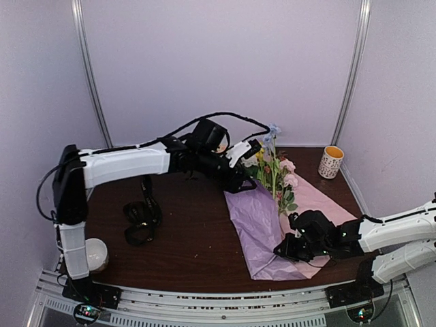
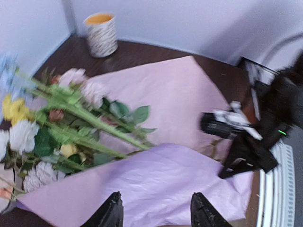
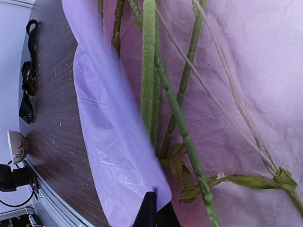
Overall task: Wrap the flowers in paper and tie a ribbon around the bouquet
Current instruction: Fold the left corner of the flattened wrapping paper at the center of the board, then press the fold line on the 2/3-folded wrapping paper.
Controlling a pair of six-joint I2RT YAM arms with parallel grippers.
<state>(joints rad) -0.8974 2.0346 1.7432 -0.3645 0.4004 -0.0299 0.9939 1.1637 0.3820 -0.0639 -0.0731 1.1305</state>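
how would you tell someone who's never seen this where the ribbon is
Start at the dark brown tabletop and look at its left half, away from the lilac and pink sheet of paper. There, below the white left arm, the narrow black ribbon lies in floppy loops on the wood. Unlike the black cables, which arch above the arms, it rests on the table.

Overhead rear overview; wrist close-ups sharing paper (image 1: 259,228)

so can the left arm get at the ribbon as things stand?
Probably yes: the ribbon lies uncovered on the table, clear of the paper; the left gripper has open, empty jaws.
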